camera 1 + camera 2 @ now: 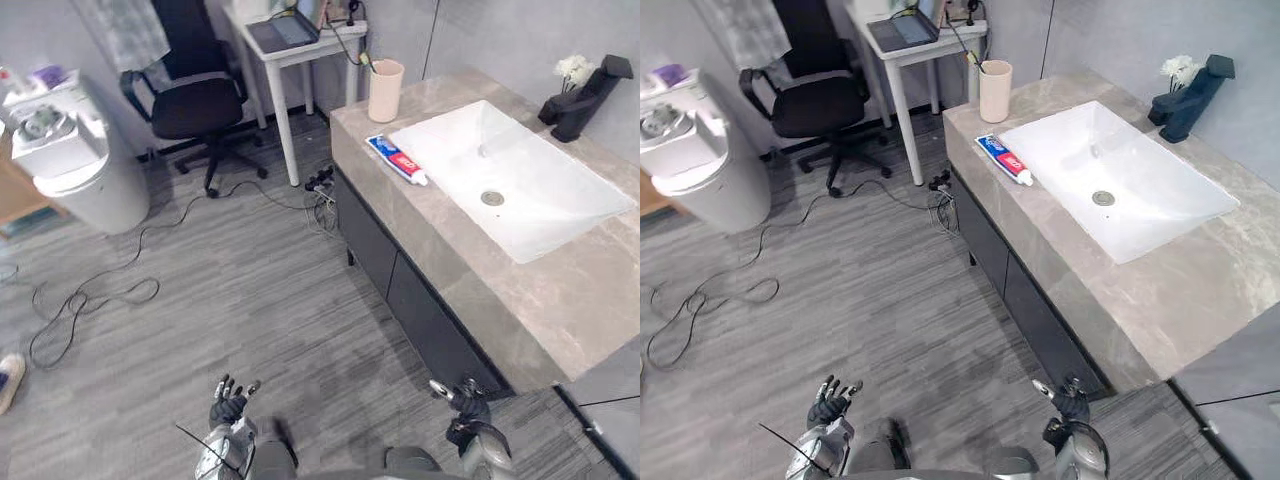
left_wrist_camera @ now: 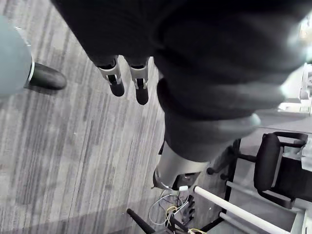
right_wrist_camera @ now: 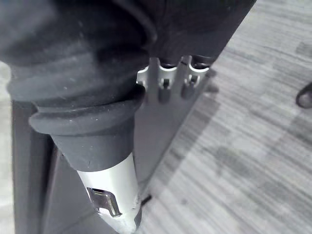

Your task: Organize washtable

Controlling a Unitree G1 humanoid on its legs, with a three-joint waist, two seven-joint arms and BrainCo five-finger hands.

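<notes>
Low over the grey floor: left robot hand, fingers straight and spread, holding nothing. At the counter's far left corner: beige cup, upright. Just beside it: toothpaste tube, flat along the edge of the white basin. Before the counter front, low: right robot hand, fingers loosely extended, empty. Behind the basin: black faucet.

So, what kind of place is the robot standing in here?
Most likely a mock bathroom set up inside an office or lab. A stone washtable holds a white sink, a dark faucet, a toothpaste tube and a cup, yet an office chair and a small desk stand beyond it.
</notes>
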